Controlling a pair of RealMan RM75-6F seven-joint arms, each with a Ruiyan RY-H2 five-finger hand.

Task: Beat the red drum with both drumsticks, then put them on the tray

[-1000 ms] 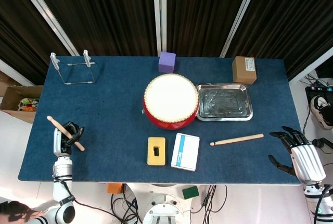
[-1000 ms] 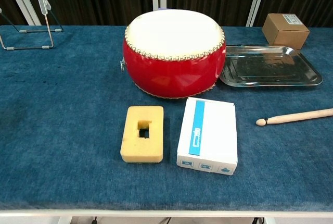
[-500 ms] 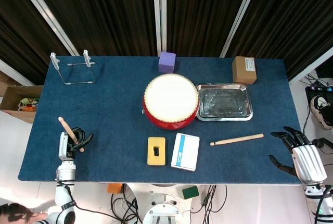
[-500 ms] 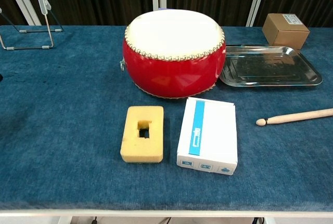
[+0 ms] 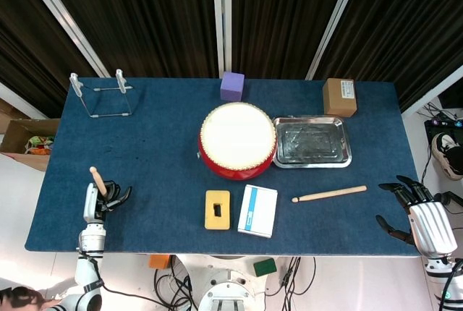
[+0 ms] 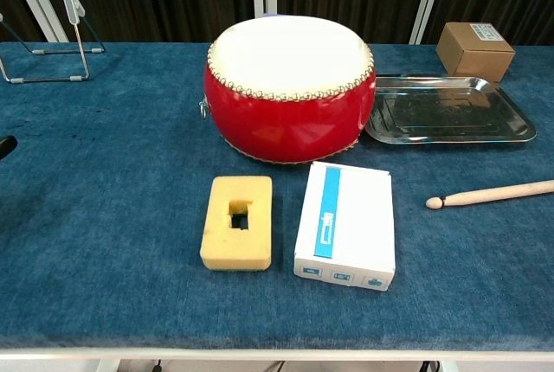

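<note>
Since a second ago the left hand point(image 5: 98, 199) has moved slightly right and toward the near edge of the surface point(image 5: 159, 145), and the drumstick point(image 5: 97, 179) it grips has swung from lying slantwise to standing nearly upright, only its tip showing above the fingers in the head view. That hand is clamped on the stick; the right hand point(image 5: 419, 217) sits just off the near-right edge with its fingers spread and nothing in them, almost where it was. By my reading the task is barely begun: one stick is picked up, while the second drumstick point(image 5: 329, 194) lies untouched on the cloth between the white box point(image 5: 257, 210) and the right hand, near the tray point(image 5: 312, 161) but apart from it. The red drum point(image 5: 237, 141) stands mid-surface with neither stick near its white skin, so the beating appears yet to come, and the metal tray touching or just beside its right flank holds no stick. Left to do, it seems: lift the second stick, strike the drum with both, then lay both in the tray. Blue cloth covers the surface, which also carries a yellow sponge point(image 5: 217, 210), a purple block point(image 5: 232, 86), a cardboard box point(image 5: 339, 96) and a wire stand point(image 5: 103, 94); dark curtains with pale posts hang behind, and cables trail on the floor at front and right.
</note>
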